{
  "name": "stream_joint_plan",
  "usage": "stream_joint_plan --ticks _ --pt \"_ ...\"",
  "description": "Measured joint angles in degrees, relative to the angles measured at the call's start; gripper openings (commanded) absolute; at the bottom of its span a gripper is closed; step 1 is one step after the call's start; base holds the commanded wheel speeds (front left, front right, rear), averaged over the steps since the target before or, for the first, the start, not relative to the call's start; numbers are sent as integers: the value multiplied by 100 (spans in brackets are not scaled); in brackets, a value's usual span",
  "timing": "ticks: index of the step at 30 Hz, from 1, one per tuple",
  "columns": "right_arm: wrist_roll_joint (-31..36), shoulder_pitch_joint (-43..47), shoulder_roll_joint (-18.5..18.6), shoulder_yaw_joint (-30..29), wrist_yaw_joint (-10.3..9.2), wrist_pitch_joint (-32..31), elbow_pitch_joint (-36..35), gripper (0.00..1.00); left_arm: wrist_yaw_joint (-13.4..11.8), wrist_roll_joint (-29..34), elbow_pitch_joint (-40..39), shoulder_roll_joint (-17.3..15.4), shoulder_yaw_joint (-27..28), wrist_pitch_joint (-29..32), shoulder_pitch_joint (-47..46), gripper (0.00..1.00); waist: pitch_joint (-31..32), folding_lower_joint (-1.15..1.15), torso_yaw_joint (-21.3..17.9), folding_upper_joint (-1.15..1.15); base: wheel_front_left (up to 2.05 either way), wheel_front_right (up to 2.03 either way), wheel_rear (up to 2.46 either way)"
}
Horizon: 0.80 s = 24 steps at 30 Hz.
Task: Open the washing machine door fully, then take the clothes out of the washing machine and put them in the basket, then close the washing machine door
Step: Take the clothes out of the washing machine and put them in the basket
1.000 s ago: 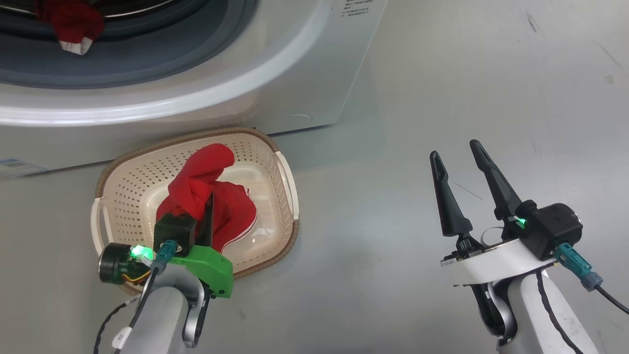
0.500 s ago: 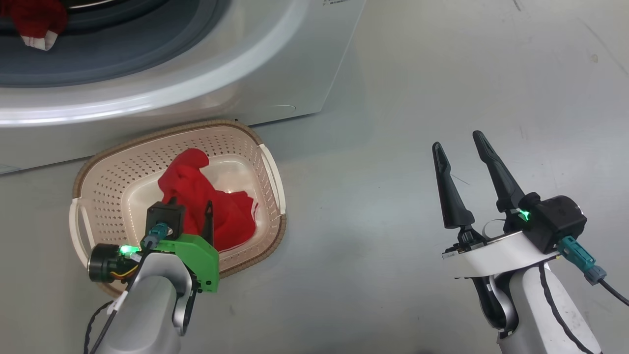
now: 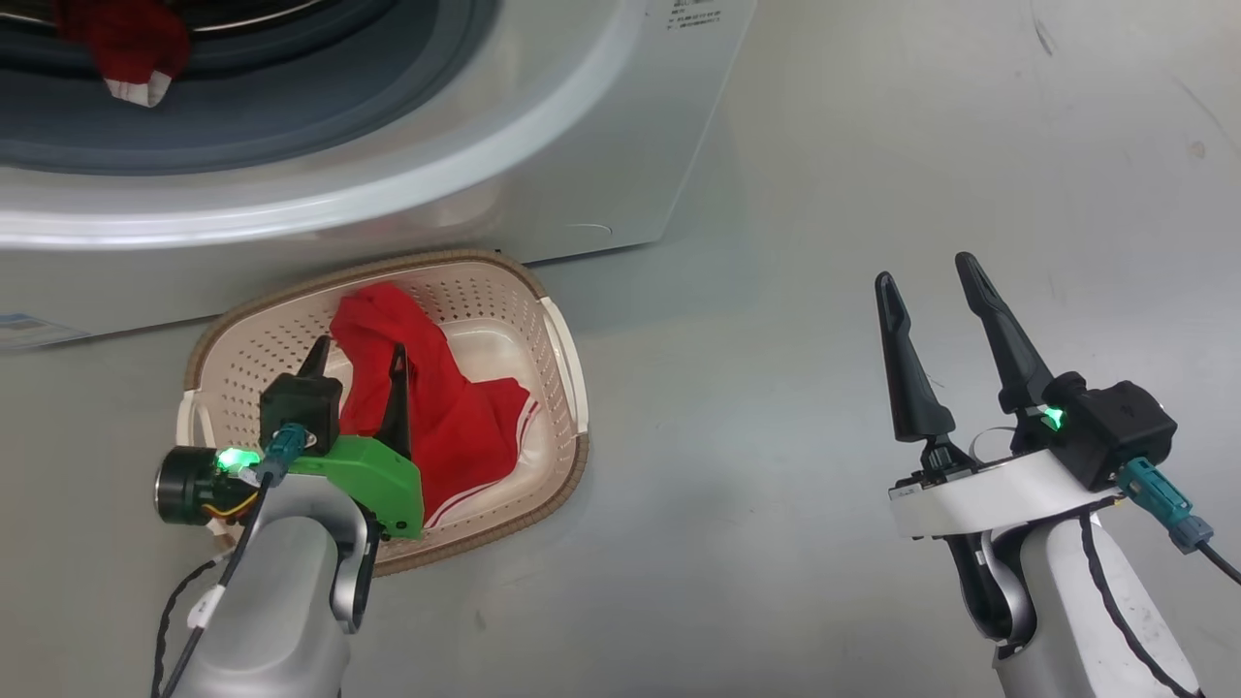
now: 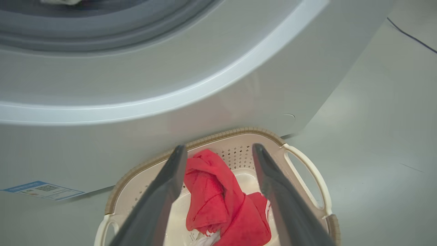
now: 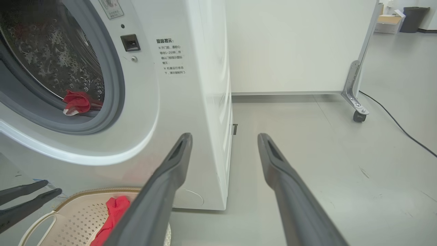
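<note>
At the far left, a small blue label (image 3: 29, 330) sits low on the white front of the washing machine (image 3: 601, 145), which fills the far left of the scene. Its grey rubber gasket (image 3: 291, 107) rings the open mouth, and 1 red piece of the clothes (image 3: 126, 44) with a white edge lies at the lip of the steel drum (image 5: 51, 61).

Just near of the machine, on the grey floor (image 3: 776, 388), stands the basket (image 3: 485, 291), its far rim close to the machine's base. The left gripper (image 3: 358, 347) hangs over the basket's left half, its 2 fingers (image 4: 164, 191) spread wide and clamped on nothing. Between and below them lies a red garment (image 3: 456, 427) with white stripes, slumped in the basket's middle and right side. Whether the fingers brush the cloth cannot be told.

Well to the right, clear of basket and machine, the right gripper (image 3: 926, 271) hovers over bare floor. Its 2 fingers stand apart and empty, pointing to the far side.
</note>
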<state>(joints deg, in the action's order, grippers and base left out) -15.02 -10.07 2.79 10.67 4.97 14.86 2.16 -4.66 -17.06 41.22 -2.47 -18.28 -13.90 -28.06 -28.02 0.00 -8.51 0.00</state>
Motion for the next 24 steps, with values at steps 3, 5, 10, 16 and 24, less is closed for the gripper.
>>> stream_joint_plan --ticks 3,5,10,16,24 --pt "18 3 1 -70 -1 0 5 100 0 0 -170 1 27 -38 -2 100 76 0 91 0 0 0 0" --pt "103 3 9 -86 -1 0 12 100 -3 3 -278 3 26 -56 -1 100 131 0 156 0 0 0 0" --pt "147 15 5 -100 0 0 101 100 -11 11 -560 11 73 -80 35 100 319 0 308 0 0 0 0" --pt "255 99 35 -104 0 0 190 100 -42 45 -1289 19 204 -79 264 100 623 0 476 0 0 0 0" --pt "308 300 52 -133 -7 0 286 100 -68 130 -2051 30 365 -80 627 100 1023 0 647 0 0 0 0"
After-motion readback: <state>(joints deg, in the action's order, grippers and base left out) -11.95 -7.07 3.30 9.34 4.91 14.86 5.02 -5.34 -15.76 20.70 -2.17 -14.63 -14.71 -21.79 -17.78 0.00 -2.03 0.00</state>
